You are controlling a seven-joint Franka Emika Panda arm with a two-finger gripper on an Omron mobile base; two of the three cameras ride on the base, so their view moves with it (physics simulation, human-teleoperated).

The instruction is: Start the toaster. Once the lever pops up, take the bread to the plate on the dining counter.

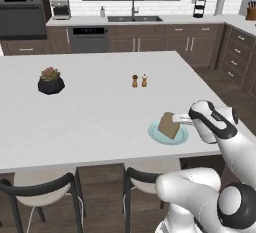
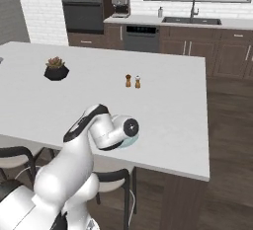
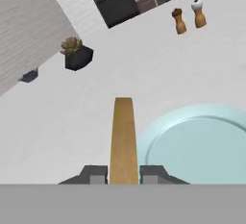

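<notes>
My gripper (image 1: 182, 120) is shut on the bread (image 1: 169, 125), a golden-brown slice with a darker crust. It holds the slice on edge over the pale teal plate (image 1: 155, 132), near the dining counter's (image 1: 100, 107) front right edge. In the hand view the bread (image 3: 123, 139) is seen edge-on between the two dark fingertips (image 3: 96, 174), over the rim of the plate (image 3: 202, 146). I cannot tell whether the slice touches the plate. In the right base view my arm covers most of the plate (image 2: 128, 144). The toaster is out of view.
Salt and pepper shakers (image 1: 139, 80) stand mid-counter behind the plate. A succulent in a black pot (image 1: 51, 82) sits far left. Black-framed stools (image 1: 45, 187) stand under the counter's near edge. The wall counter with a sink (image 1: 134, 19) is at the back.
</notes>
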